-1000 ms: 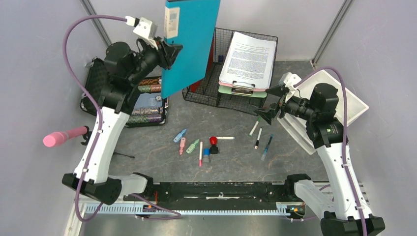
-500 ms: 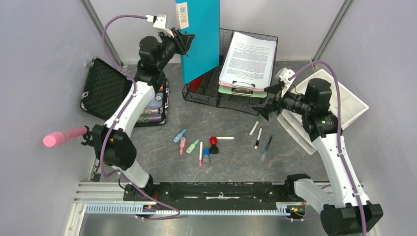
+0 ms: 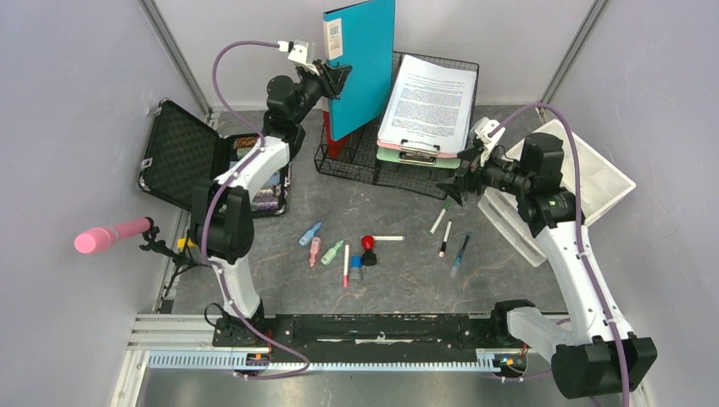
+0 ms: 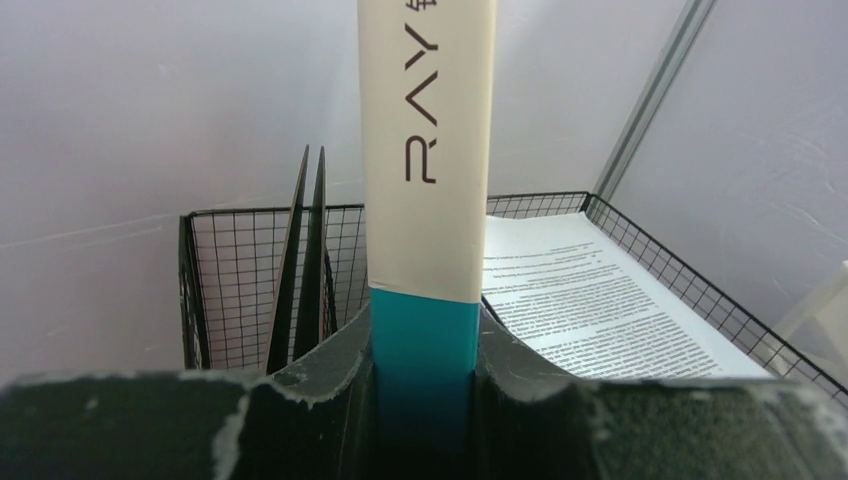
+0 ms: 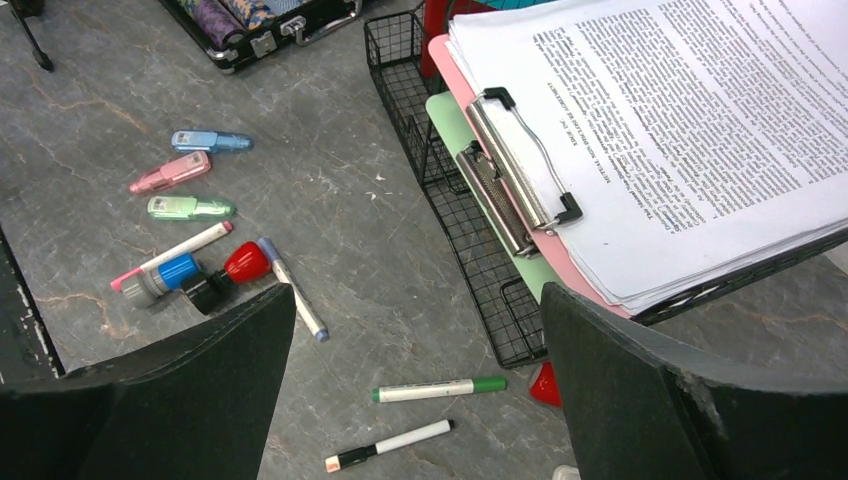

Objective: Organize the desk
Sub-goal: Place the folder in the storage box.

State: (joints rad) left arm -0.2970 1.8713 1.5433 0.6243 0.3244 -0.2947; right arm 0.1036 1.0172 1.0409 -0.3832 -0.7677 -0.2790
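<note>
the left end effector [image 3: 332,78] is clamped on a teal folder [image 3: 363,59], gripping it by the spine. in the left wrist view its fingers [image 4: 320,370] press against either side of the spine, just below a white label with dark lettering. we see the folder held upright over the left end of the wire basket [image 3: 339,161], which stands at the back of the desk [image 3: 407,280]. we cannot tell whether the folder's lower edge touches the basket. two thin dark sheets [image 4: 303,270] stand on edge in the basket's left part, just beside the folder. the rest of the basket carries stacked clipboards [image 3: 417,151], pink over green, with printed papers [image 3: 431,97] on top.

the right end effector [image 3: 454,188] hangs with its fingers wide apart and nothing between them, near the basket's front right corner. close by on the desk lie a green-capped marker [image 3: 440,217], a black-tipped pen [image 3: 444,238] and a blue pen [image 3: 460,252], each apart from the others. nearer the middle of the desk lies a loose cluster that includes three highlighters [image 3: 314,251], a red stamp [image 3: 368,244] and a white marker [image 3: 386,238]. an open black case [image 3: 182,153] sits at the desk's left side and a white tray [image 3: 593,182] at its right.
</note>
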